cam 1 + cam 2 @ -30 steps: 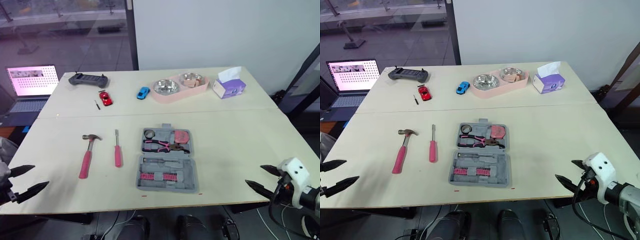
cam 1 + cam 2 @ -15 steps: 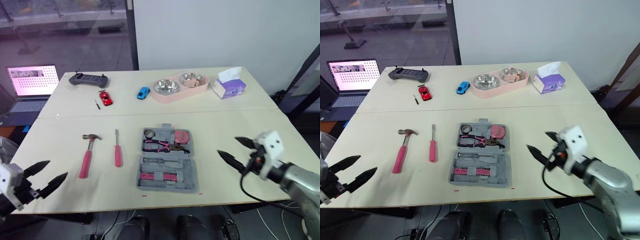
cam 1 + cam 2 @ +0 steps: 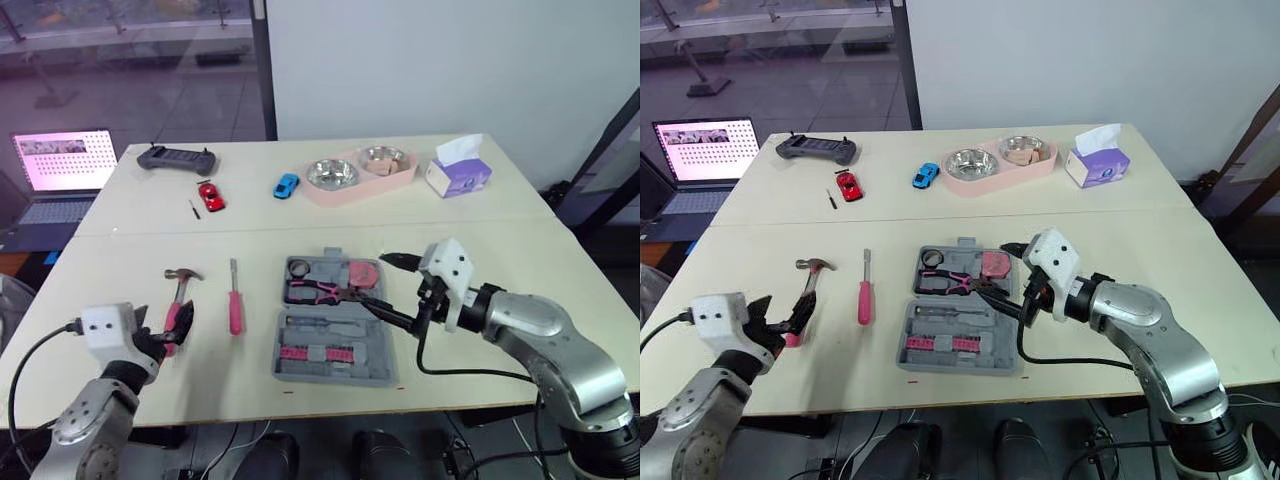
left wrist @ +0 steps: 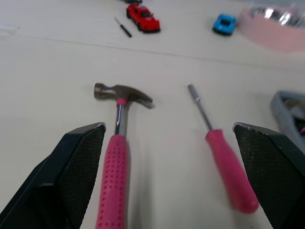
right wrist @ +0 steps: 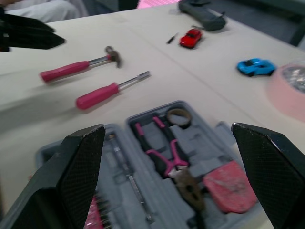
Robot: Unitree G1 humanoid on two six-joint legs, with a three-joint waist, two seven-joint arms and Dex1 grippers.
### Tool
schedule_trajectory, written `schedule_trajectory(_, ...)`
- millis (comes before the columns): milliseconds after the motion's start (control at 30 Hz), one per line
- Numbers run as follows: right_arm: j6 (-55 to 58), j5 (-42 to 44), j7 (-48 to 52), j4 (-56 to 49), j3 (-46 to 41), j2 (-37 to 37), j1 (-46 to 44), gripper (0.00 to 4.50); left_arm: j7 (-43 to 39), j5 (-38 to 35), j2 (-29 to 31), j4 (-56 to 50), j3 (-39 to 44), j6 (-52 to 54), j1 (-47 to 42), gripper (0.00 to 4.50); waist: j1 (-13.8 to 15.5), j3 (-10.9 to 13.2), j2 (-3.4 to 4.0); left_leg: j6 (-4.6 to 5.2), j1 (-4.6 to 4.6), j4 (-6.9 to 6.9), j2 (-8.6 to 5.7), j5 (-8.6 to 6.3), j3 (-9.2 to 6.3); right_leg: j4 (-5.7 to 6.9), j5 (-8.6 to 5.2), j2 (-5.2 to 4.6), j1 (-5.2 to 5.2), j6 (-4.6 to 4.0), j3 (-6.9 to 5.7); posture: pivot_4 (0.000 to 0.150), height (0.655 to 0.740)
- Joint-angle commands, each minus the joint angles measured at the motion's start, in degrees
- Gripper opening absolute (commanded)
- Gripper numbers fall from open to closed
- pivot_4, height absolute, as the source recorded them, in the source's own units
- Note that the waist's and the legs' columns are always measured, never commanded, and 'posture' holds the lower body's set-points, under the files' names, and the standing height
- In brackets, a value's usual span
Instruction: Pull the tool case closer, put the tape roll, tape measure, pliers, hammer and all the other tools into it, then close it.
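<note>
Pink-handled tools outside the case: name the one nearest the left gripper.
The hammer: its handle lies right by the open left gripper, while the screwdriver sits farther toward the tool case.

Both arms reach forward over the desk.
The left tool sits low, fingers parted; the right tool angles inward, fingers spread wide.

Head view. The grip of the pink-handled steel hammer is partly hidden behind the left gripper. The lower finger of the right gripper covers part of the grey plastic tool case. The open laptop is cut by the frame edge. The thin dark item beside the red toy car is a small screwdriver.
</note>
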Motion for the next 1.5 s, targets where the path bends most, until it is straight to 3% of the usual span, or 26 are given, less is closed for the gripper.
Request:
schedule_trajectory(33, -0.60, 0.28, 0.24, 0.54, 0.01, -0.04, -1.93, 4.46, 3.90, 2.70, -1.09, -2.52, -4.29, 3.70, -2.58, 4.50, 0.05, 0.00, 0.00, 0.00, 0.00, 0.02, -0.02, 0.00, 0.00, 0.00, -0.05, 0.00, 0.01, -0.10, 0.00, 0.150, 0.7400)
schedule_trajectory(300, -2.33, -1.57, -0.92, 1.64, -0.13, 0.09, -2.17, 4.46, 6.31, 0.64, -2.38, -0.10, -6.33, 14.81, -13.01, 4.50, -0.14, 0.00, -0.01, 0.00, 0.00, 0.01, -0.03, 0.00, -0.03, 0.03, 0.06, 0.07, -0.02, 0.11, -0.06, 0.150, 0.7400)
schedule_trajectory(467, -1.00, -1.14, -1.73, 0.00, -0.33, -0.32, -1.04, 4.46, 7.78, 2.21, -2.43, 7.20, -7.56, 20.26, -21.68, 4.50, 0.03, 0.01, -0.01, -0.05, 0.01, 0.03, -0.03, 0.04, -0.07, 0.10, 0.06, 0.13, -0.03, 0.11, -0.07, 0.150, 0.7400)
schedule_trajectory(800, 1.45, -0.47, -4.20, -3.38, -1.80, -0.29, 1.57, 4.46, 9.90, 4.25, -4.87, 10.89, -7.83, 23.42, -25.10, 4.50, -0.05, 0.01, -0.02, -0.03, 0.01, 0.01, -0.06, 0.02, -0.08, 0.16, 0.07, 0.06, -0.09, 0.13, -0.03, 0.150, 0.7400)
schedule_trajectory(933, 1.89, -0.33, -4.17, -3.89, -2.19, -0.73, 2.69, 4.46, 10.02, 6.18, -2.09, 11.51, -6.82, 22.49, -27.09, 4.50, 0.00, 0.01, -0.02, -0.04, -0.01, 0.03, -0.08, 0.03, -0.08, 0.15, 0.07, 0.04, -0.07, 0.13, -0.03, 0.150, 0.7400)
schedule_trajectory(1100, 1.99, -1.14, -4.91, -3.46, -1.50, -0.18, 2.32, 4.46, 6.16, 7.01, 4.19, 20.04, -3.47, 20.36, -29.47, 4.50, -0.28, 0.00, -0.01, -0.08, 0.00, -0.01, -0.06, 0.05, -0.07, 0.18, 0.07, 0.11, -0.13, 0.12, -0.05, 0.150, 0.7400)
schedule_trajectory(1500, 2.26, -2.06, -7.35, -4.03, -2.32, 0.33, 3.27, 4.46, -6.61, 10.35, 12.58, 49.27, -5.75, 8.57, -39.49, 4.50, -0.09, 0.02, -0.04, -0.09, -0.02, -0.03, -0.12, 0.06, -0.09, 0.19, 0.07, 0.02, -0.16, 0.13, -0.05, 0.150, 0.7400)
